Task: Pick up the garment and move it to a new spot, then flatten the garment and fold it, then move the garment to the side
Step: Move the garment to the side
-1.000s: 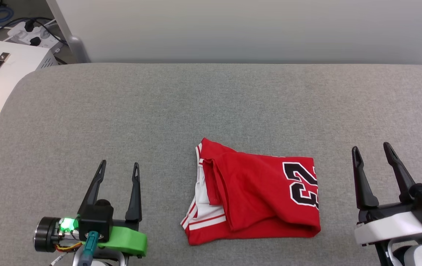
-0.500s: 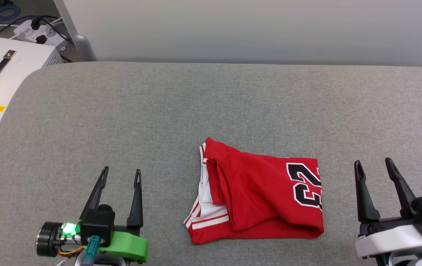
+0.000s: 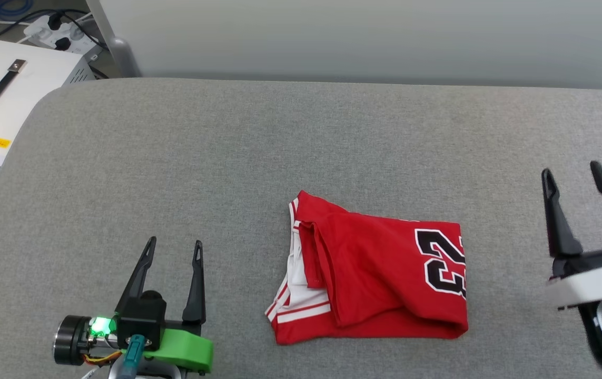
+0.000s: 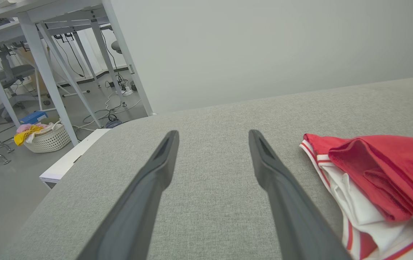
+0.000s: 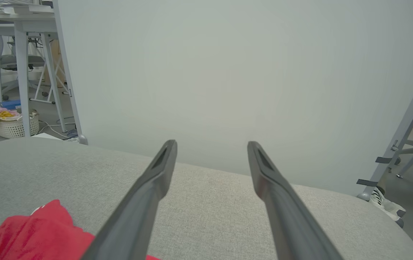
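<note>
Beside the counter's left corner, a white box (image 3: 11, 89) with a dark handle is seen. The grey, fabric-covered counter (image 3: 279, 137) is spread across the head view. Over its near left part the left gripper (image 3: 174, 241) is held with its fingers spread wide and nothing between them, well apart from the garment. The garment (image 3: 374, 273) is laid on the near middle of the counter, between the two grippers, folded into a rough rectangle. At its left end a white sleeve with red-and-white striped trim is exposed under a red fold; at its right end the black, white-outlined number 23 is turned sideways. At the right edge the right gripper (image 3: 570, 168) is held over the counter, higher in the head view than the left one, its fingers likewise parted wide and empty, clear of the garment.
</note>
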